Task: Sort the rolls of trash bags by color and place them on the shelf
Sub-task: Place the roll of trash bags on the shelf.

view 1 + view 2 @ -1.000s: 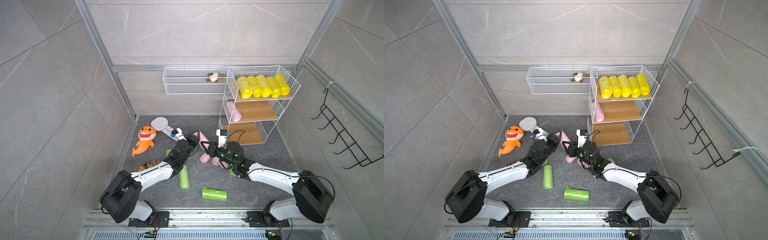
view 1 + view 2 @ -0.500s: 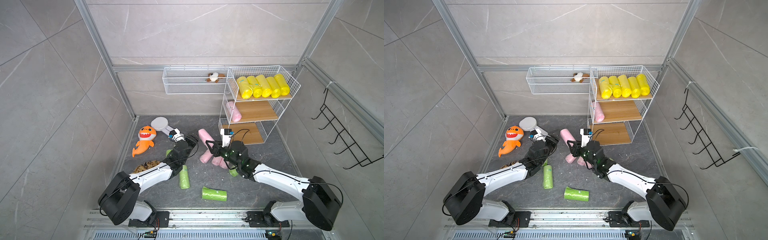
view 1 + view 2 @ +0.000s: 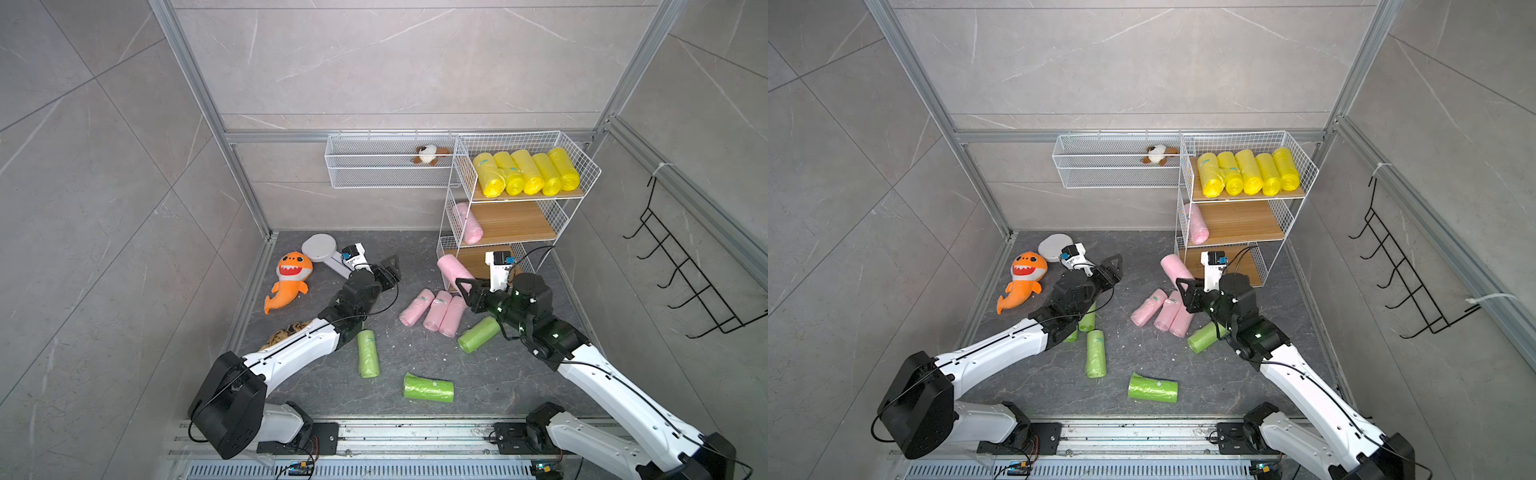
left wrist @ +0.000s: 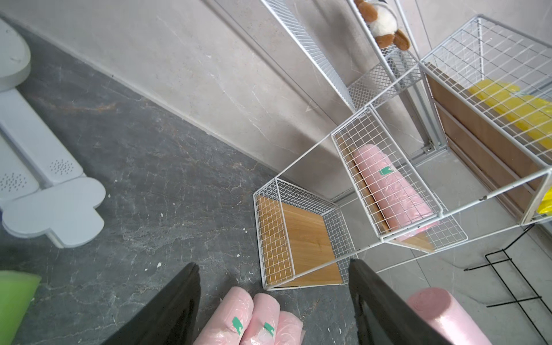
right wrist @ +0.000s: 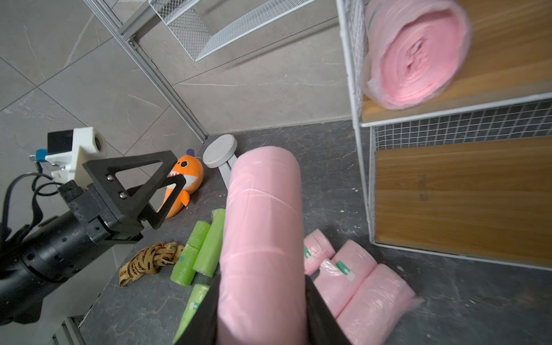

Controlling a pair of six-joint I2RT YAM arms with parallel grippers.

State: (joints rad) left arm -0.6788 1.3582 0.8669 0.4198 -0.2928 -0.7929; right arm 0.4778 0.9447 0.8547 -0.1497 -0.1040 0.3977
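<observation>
Grips pink roll (image 3: 451, 266) in clamped right gripper (image 3: 467, 291), just beside lower corner of the shelf (image 3: 515, 222). Holds left gripper (image 3: 390, 268) spread, empty. Risks snagging the long free end on wire mesh going to the middle tier, or losing it from an end-heavy hold.

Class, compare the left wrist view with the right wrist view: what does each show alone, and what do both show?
Left wrist only: the plush dog and the yellow rolls on the top tier of the shelf. Right wrist only: the orange shark toy and the patterned cloth. Both: the open left gripper, the held pink roll in the right gripper, the pink roll on the middle tier and three pink rolls on the floor.
</observation>
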